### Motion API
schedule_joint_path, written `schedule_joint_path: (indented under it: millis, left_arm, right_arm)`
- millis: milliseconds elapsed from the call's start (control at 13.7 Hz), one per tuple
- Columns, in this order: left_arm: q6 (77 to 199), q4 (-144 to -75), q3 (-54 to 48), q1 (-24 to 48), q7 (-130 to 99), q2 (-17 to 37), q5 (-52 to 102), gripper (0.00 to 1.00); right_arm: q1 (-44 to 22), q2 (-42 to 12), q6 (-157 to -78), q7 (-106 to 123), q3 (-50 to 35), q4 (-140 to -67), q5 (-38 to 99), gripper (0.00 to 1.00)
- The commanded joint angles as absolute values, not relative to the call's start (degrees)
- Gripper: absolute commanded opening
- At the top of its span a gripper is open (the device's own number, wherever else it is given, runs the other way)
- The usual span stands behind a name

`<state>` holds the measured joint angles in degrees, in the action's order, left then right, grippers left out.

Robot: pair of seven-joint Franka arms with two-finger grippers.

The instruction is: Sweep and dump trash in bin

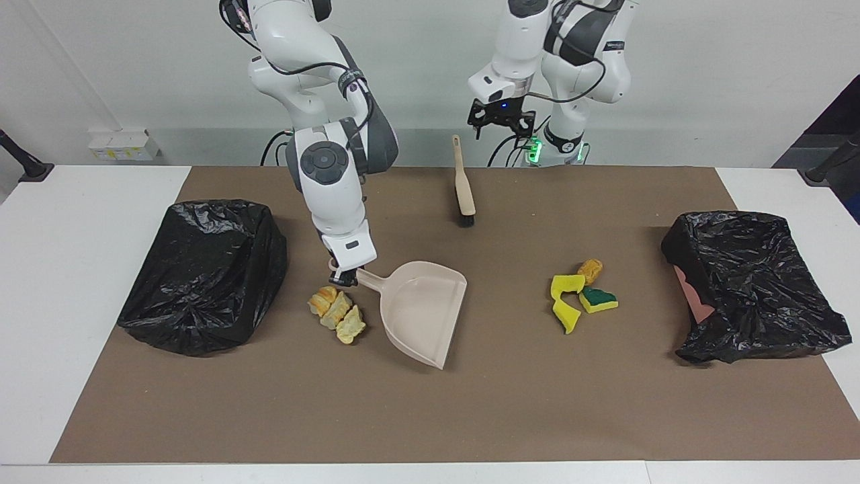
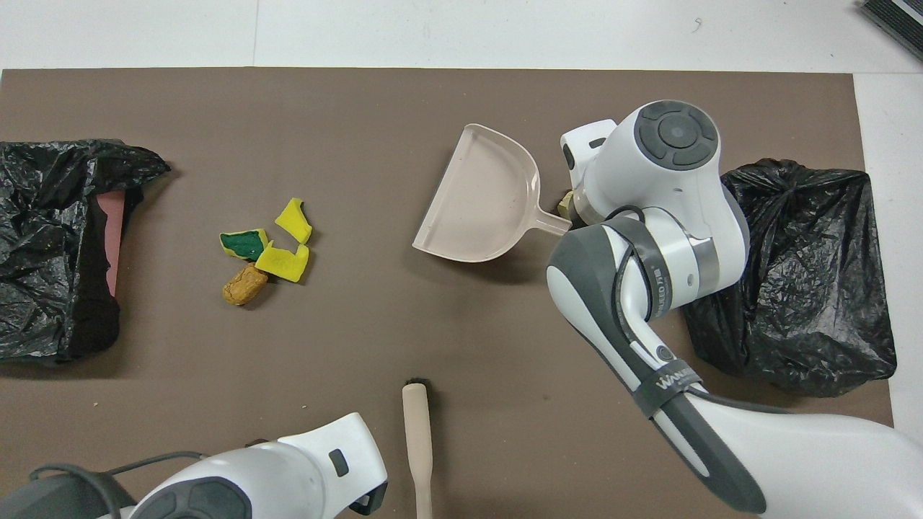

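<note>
Low over the brown tabletop (image 1: 605, 417), right gripper (image 1: 344, 277) clenched on the handle of the beige dustpan (image 1: 420, 309), just beside three pale yellow-tan chunks (image 1: 337, 314) near one black-bagged bin (image 1: 205, 272). Nearer the left arm's end, yellow and green sponge pieces (image 1: 579, 300) touching an orange-brown lump (image 1: 590, 270). Up above the beige brush (image 1: 463, 180), left gripper (image 1: 501, 121) released and empty.

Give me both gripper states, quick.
Left gripper: open, empty, above the brush handle.
Right gripper: shut on the dustpan handle.
</note>
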<state>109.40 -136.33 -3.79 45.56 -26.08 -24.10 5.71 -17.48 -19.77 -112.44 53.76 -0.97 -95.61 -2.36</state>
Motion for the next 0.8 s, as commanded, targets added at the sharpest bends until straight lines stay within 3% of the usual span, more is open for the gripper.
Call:
schedule_joint_path:
  millis: [0,291,510,728]
  left_arm:
    - [114.9,-138.2,-2.9,53.2,-32.4,-18.2,5.9,1.0]
    - [122.9,-141.8,-2.9,59.1,-40.5,-13.5,6.0,1.0]
    - [124.7,-144.0,-2.9,59.9,-41.5,-12.7,7.8,1.0]
    - [124.6,-145.6,-2.9,59.9,-41.5,-12.9,11.6,0.85]
  right_arm:
    - [-17.3,-19.3,-112.1,57.0,-1.5,-97.3,-4.2,0.0]
    - [-17.8,-20.7,-112.9,57.0,-1.5,-97.8,-4.2,0.0]
    - [-17.8,-20.7,-113.1,56.6,-1.6,-97.8,-4.1,0.0]
    - [-17.8,-20.7,-113.0,56.6,-1.6,-97.8,-4.1,0.0]
